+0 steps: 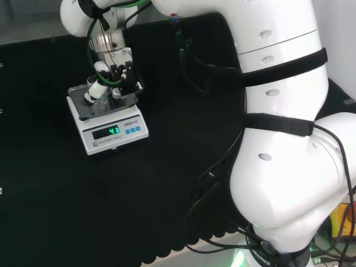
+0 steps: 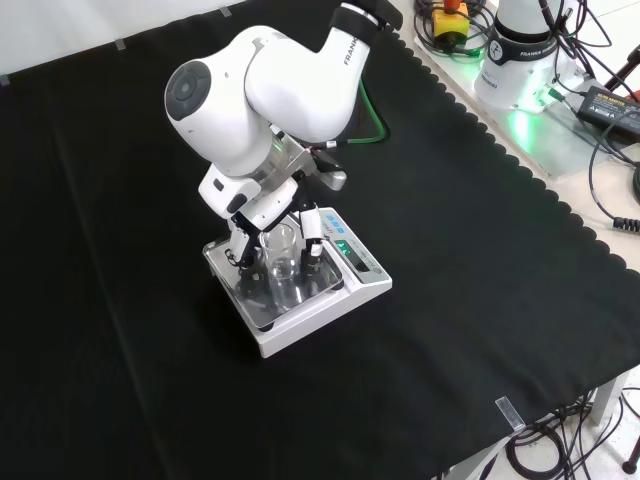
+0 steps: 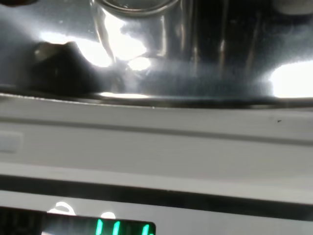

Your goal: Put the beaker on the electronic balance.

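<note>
A clear glass beaker (image 2: 280,262) stands upright on the steel pan of the white electronic balance (image 2: 322,305), whose green display is lit. In the front view the hand (image 2: 262,200) comes down over the balance from above, with its fingers (image 2: 312,226) curled on both sides of the beaker. In the head view the beaker (image 1: 99,101) shows faintly on the balance (image 1: 114,132) at the left, under the hand (image 1: 114,75). The wrist view looks along the balance (image 3: 156,147) housing at the beaker (image 3: 132,29) base on the shiny pan.
The black cloth's scalloped edge (image 2: 500,150) runs along the right of the front view, with cables and a power brick (image 2: 610,100) beyond it. The arm's big white links (image 1: 278,139) stand at the head view's right. Open cloth surrounds the balance.
</note>
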Action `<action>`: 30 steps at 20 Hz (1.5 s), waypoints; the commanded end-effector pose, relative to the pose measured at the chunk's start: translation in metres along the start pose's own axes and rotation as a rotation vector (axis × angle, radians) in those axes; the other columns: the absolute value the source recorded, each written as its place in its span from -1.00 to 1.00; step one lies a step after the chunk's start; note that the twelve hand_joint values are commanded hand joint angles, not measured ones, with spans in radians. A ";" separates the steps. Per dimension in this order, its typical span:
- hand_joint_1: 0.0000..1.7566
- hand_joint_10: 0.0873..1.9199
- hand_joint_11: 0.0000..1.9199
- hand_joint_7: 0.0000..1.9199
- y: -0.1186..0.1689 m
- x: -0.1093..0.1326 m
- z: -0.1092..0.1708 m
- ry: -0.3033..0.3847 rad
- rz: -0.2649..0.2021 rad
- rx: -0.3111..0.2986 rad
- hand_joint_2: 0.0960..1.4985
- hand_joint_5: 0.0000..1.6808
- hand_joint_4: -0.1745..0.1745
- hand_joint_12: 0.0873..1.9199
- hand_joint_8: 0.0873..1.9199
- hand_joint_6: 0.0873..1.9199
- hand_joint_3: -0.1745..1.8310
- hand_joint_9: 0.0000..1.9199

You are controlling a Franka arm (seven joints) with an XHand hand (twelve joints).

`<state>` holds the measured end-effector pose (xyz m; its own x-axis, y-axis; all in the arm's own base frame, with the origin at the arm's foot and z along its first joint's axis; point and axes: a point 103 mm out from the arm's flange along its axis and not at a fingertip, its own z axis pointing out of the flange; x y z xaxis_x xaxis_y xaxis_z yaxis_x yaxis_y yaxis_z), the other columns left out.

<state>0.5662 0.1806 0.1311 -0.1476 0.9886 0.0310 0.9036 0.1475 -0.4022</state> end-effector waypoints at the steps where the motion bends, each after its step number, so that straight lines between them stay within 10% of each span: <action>1: -0.54 -0.18 -0.19 -0.63 -0.004 -0.001 0.000 -0.016 0.003 -0.008 -0.26 -0.69 -0.63 0.26 0.00 -0.43 -0.58 -0.30; 10: -0.68 -0.10 -0.58 -0.91 -0.018 -0.008 -0.028 -0.007 -0.001 -0.078 -0.24 -0.70 -0.48 0.44 -0.12 -0.75 -0.74 -0.69; 30: -0.70 -0.11 -0.53 -0.89 -0.116 -0.068 -0.079 0.061 0.043 -0.113 -0.17 -0.66 -0.48 0.41 -0.13 -0.86 -0.77 -0.66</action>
<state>0.5271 0.1272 0.2352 -0.1159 0.9924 0.0422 0.9498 0.1232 -0.2877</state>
